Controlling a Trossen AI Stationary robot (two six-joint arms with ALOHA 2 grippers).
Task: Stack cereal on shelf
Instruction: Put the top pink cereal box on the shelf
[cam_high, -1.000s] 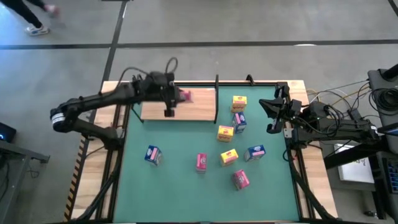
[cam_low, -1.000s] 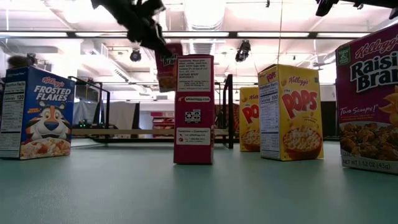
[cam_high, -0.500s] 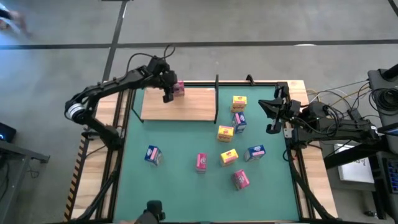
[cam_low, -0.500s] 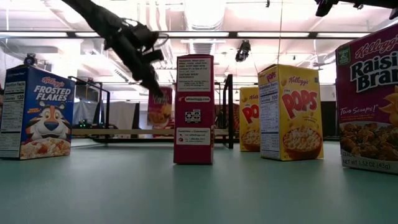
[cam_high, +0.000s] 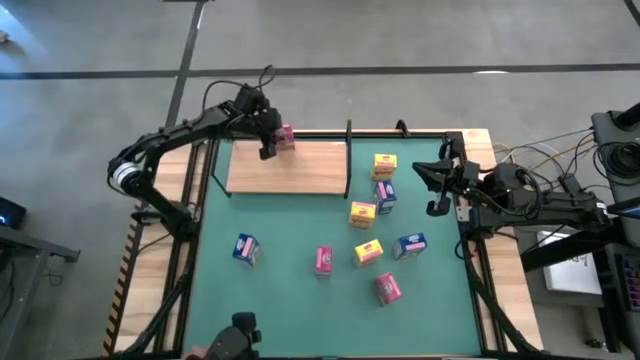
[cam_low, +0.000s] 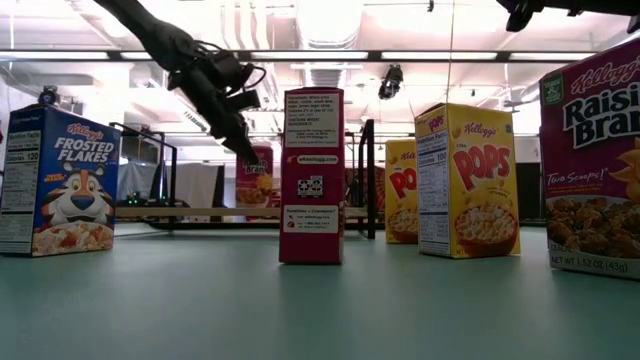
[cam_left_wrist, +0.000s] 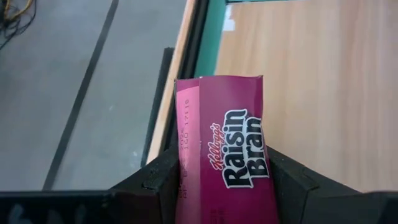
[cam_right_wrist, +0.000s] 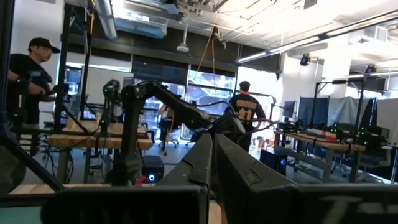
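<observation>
The left claw (cam_high: 272, 143) grips a small pink cardboard Raisin Bran cereal box (cam_high: 285, 137) between its fingers, at the shelf's twelve o'clock edge. The flat light-wood shelf panel with black posts (cam_high: 300, 175) lies towards eleven o'clock on the green tabletop (cam_high: 290, 290). Set down this close to the rim, the box could topple off the far side. The right claw (cam_high: 437, 190), pressed together and empty, waits at three o'clock.
</observation>
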